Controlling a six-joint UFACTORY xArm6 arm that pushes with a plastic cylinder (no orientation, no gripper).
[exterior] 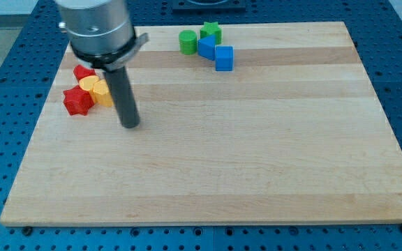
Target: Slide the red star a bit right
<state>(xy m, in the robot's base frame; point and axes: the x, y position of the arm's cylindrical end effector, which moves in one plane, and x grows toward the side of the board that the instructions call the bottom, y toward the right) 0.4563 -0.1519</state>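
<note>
The red star [77, 101] lies near the board's left edge, at the lower left of a tight cluster. Touching it on its right are two yellow blocks [97, 89], and another red block [84, 72] sits just above them. My tip [130, 124] rests on the board to the right of this cluster and slightly lower, a short gap from the yellow blocks. The rod partly hides the right side of the yellow blocks.
At the view's top centre sit a green cylinder [187, 41], a green star [211, 31], a blue block [206, 47] and a blue cube [224, 58]. The wooden board [257, 153] lies on a blue perforated table.
</note>
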